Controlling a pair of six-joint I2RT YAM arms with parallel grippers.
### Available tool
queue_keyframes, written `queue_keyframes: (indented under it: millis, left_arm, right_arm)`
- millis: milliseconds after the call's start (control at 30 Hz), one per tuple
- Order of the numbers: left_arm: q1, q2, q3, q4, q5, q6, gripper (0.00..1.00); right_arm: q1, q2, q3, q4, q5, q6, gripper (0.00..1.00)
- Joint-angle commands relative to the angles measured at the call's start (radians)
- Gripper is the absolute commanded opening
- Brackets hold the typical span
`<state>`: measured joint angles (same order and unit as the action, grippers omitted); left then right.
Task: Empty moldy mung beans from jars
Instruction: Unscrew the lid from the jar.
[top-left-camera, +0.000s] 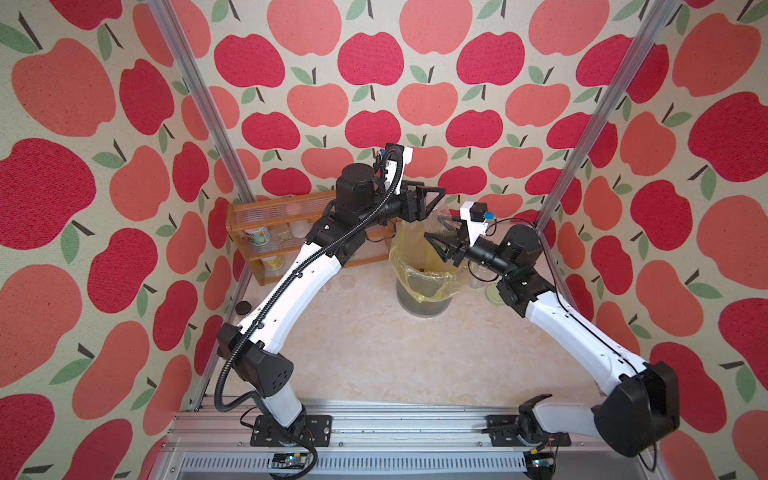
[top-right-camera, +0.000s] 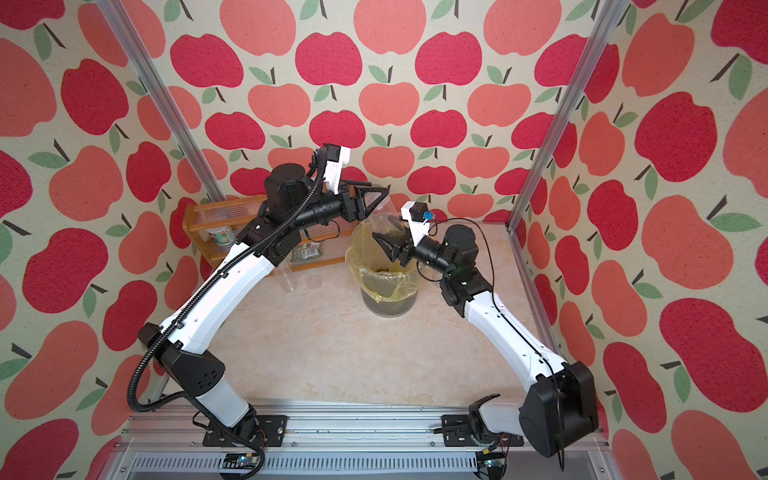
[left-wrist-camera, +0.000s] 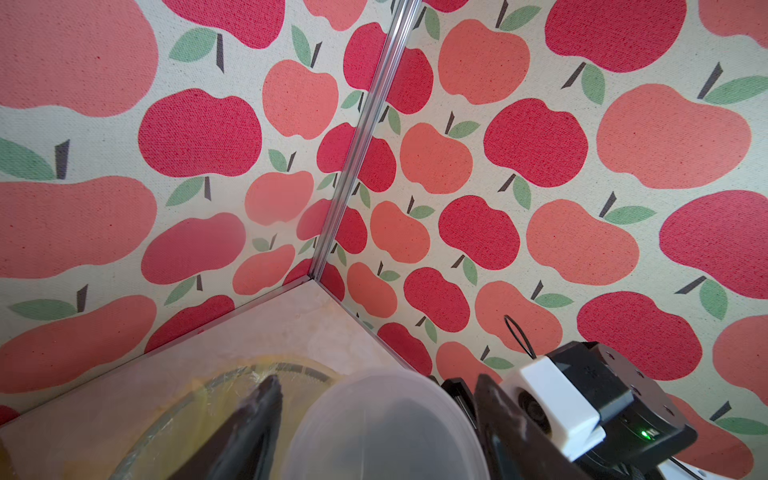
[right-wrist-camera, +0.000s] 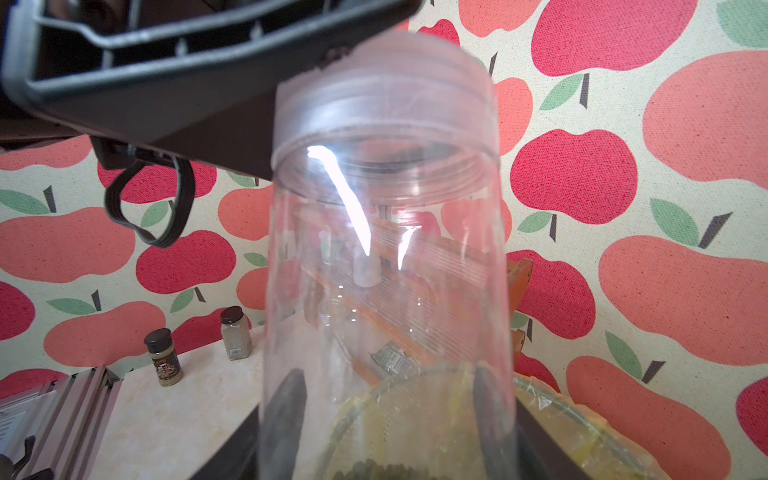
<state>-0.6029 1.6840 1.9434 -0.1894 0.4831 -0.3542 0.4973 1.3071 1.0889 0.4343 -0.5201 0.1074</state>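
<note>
A: Which step is the robot on?

B: Getting a lid off, by the look of it. Starting from the left, the left gripper (left-wrist-camera: 376, 386) comes in from the rack (top-left-camera: 282, 199) side. Its jaws are set fairly wide on either side of the frosted lid (left-wrist-camera: 386, 428). One finger seems to touch it, but whether they really bite cannot be told.

A: And the jar?

B: The jar (right-wrist-camera: 386, 257) hangs tilted above the bin (top-left-camera: 419, 309), lid end up. The right gripper (right-wrist-camera: 388, 399) has it clamped low on its body. The beans (top-right-camera: 392, 236) lie in a small heap at its lower end.

A: So what comes next?

B: Probably a firm pinch on the lid and a twist while the right arm holds steady. Then the mouth would be tipped over the bin's yellow bag (top-left-camera: 409, 253).

A: Anything readable?

B: No. On the table (top-left-camera: 374, 353) a dark-labelled spice jar (right-wrist-camera: 164, 361) and a pale spice jar (right-wrist-camera: 236, 338) with a barcode both carry print. So does the can (top-left-camera: 257, 237) in the rack. The lettering is too small everywhere.
</note>
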Motion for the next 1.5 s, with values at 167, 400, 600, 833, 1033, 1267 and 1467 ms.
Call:
queue_keyframes:
  millis: [167, 400, 600, 833, 1033, 1267, 1467]
  left_arm:
    - [-0.015, 0.04, 0.037, -0.008, 0.008, -0.015, 0.78]
    - [-0.016, 0.067, 0.076, -0.045, -0.001, -0.015, 0.72]
    - [-0.003, 0.046, 0.028, 0.006, -0.013, -0.031, 0.64]
    - [-0.002, 0.065, 0.055, -0.078, -0.148, -0.03, 0.6]
    - [-0.001, 0.083, 0.067, -0.086, -0.229, -0.064, 0.6]
    - [0.0, 0.12, 0.135, -0.158, -0.207, -0.083, 0.59]
    - [0.038, 0.058, 0.058, -0.16, -0.148, -0.124, 0.61]
  right_arm:
    - [0.006, -0.034, 0.012, 0.017, 0.026, -0.021, 0.49]
    - [0.007, -0.041, 0.006, 0.02, 0.03, -0.022, 0.49]
    - [0.032, -0.039, 0.041, -0.049, 0.056, -0.081, 0.49]
    - [0.098, -0.012, 0.102, -0.133, 0.236, -0.167, 0.43]
    - [0.196, 0.025, 0.132, -0.138, 0.47, -0.258, 0.43]
    - [0.23, 0.045, 0.13, -0.107, 0.559, -0.238, 0.42]
    - [0.185, -0.002, 0.11, -0.143, 0.436, -0.145, 0.42]
